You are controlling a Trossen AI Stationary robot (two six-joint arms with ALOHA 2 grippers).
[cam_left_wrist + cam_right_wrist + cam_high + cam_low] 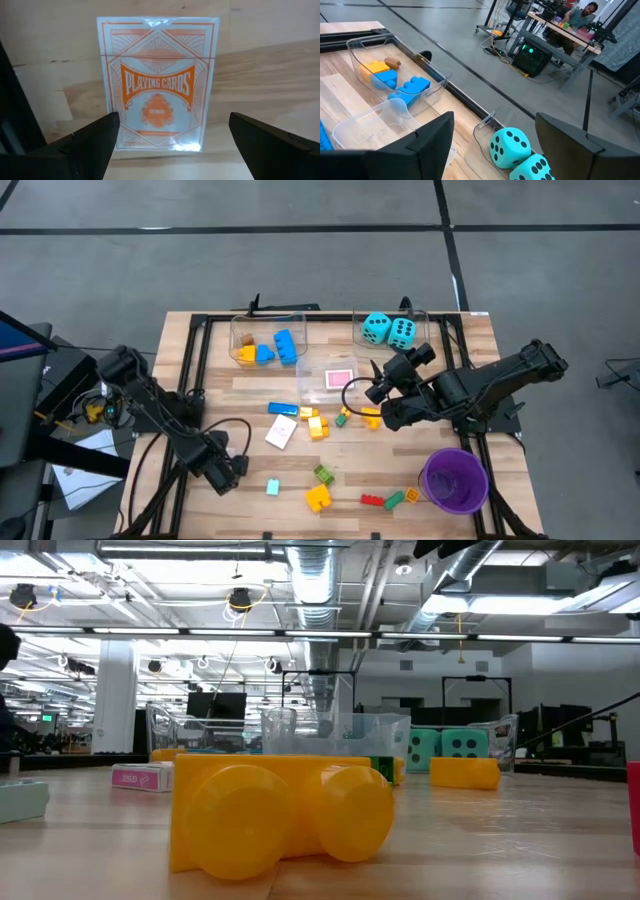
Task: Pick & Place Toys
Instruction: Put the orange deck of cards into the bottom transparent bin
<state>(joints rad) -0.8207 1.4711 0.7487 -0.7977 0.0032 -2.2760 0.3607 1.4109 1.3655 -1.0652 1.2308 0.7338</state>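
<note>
From above, my left claw (232, 470) hangs released, low on the surface (470, 340). My right claw (372, 392) is released too, held still well above the table.

Down low, a yellow brick (280, 812) sits close.

My left wrist sees a card pack (157, 82) between released fingers; it could slip flat.

My right wrist sees blue bricks (402, 85) in one bin (365, 45) and dice (520, 152) in another.
</note>
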